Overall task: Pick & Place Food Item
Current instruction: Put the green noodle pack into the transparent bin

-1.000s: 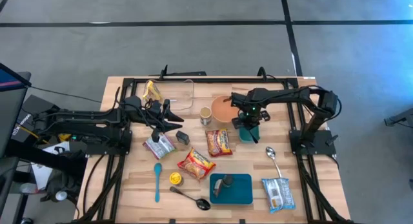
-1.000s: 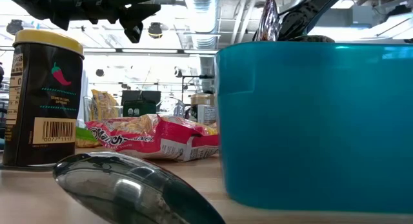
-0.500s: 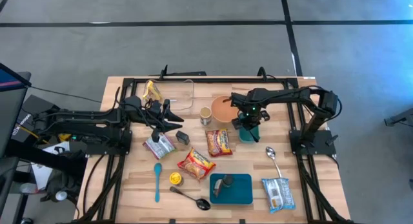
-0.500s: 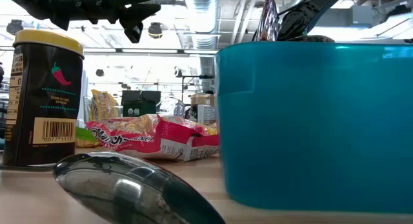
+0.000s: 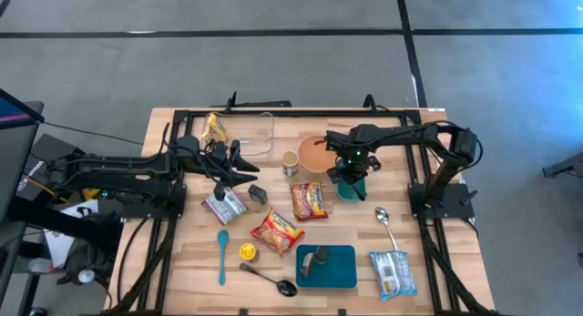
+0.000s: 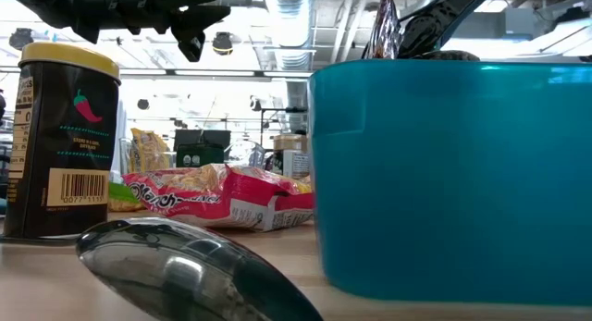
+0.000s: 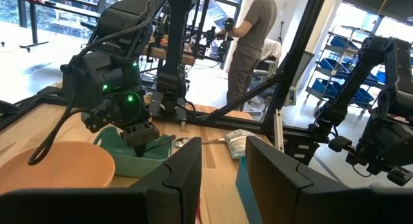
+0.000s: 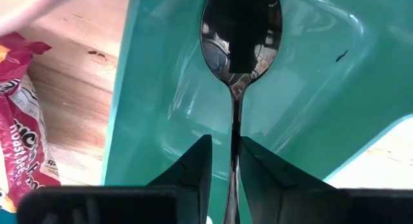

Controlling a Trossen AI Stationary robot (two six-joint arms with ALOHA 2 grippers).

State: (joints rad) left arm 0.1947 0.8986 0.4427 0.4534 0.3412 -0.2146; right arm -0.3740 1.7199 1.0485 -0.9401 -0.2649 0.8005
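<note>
Teal tub (image 8: 310, 88), spoon (image 8: 240, 30) inside
Right tool (image 8: 224, 162) sits nearly closed around the spoon handle; left tool (image 7: 222, 169) hovers slightly open, holding nothing, above the table (image 5: 437, 252).

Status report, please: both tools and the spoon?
Right tool inside teal container, fingers close beside spoon handle. Left tool empty, open, waiting over table. Nothing in the way.

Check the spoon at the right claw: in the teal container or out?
In. The spoon has its bowl lying inside the teal container, with the handle running back between the right claw fingers.
</note>
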